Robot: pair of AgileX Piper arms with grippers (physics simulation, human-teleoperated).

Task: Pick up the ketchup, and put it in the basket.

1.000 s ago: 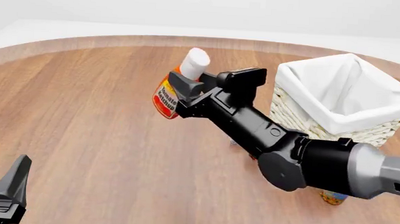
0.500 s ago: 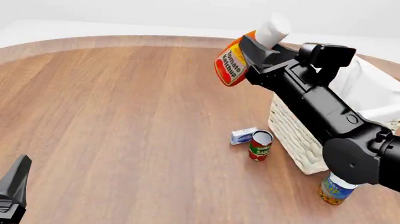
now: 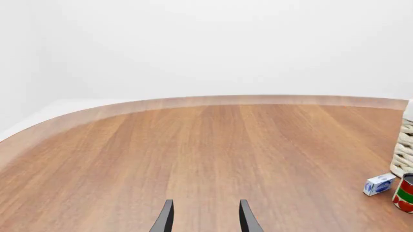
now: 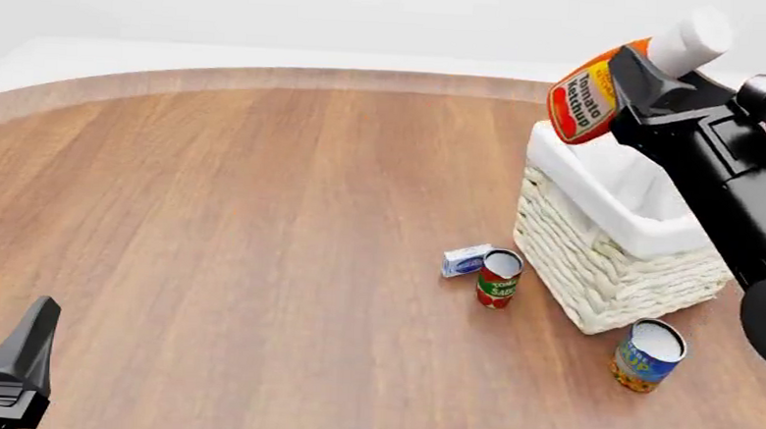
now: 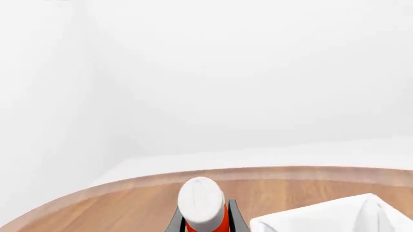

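The ketchup [image 4: 597, 88], a red-orange bottle with a white cap, is held tilted in my right gripper [image 4: 642, 83], high above the left part of the basket [image 4: 612, 271]. In the right wrist view its white cap [image 5: 200, 203] sits between the fingers, with the basket's white lining [image 5: 335, 215] beside it. The basket is cream wicker with white cloth over its rim. My left gripper [image 4: 14, 367] is open and empty at the near left; its fingertips [image 3: 164, 218] show in the left wrist view.
A red-green tomato sauce can [image 4: 498, 278] and a small blue-white box [image 4: 465, 260] stand just left of the basket. A blue-yellow can [image 4: 646, 355] stands at the basket's near corner. The can [image 3: 405, 193] and box [image 3: 378, 184] also show in the left wrist view.
My right gripper has carried the ketchup up and to the right, from over the table's middle to above the basket. The left arm has not moved.
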